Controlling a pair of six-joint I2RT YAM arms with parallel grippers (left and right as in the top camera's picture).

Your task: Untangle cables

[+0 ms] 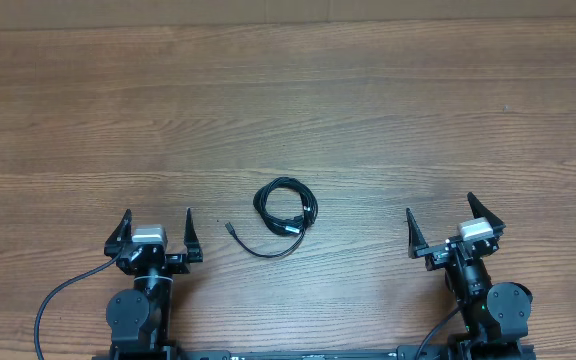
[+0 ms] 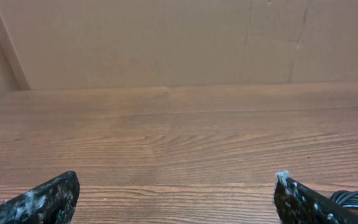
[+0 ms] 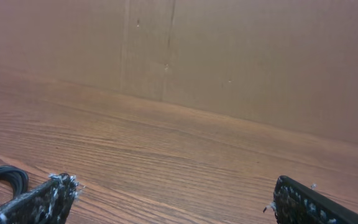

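While both arms sit at 6 o'clock edge, cables (image 1: 283,212) lie as tight coil mid-counter (image 1: 288,90), plug (image 1: 230,228) trailing toward coil's 8 o'clock. Left end effector (image 1: 158,213) at coil's 9 o'clock, jaws wide apart, empty. Right end effector (image 1: 439,206) at 3 o'clock, jaws wide apart, empty. Nothing untangled yet.

Risks:
- thin cord flat on counter, fingers may skid off
- pinching several loops at once tightens tangle
- pulling plug end unpinned likely drags whole coil
- both arms converging on small coil may collide

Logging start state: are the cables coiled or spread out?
Coiled: the cables lie in a tight bundle of loops, one plug end trailing left.
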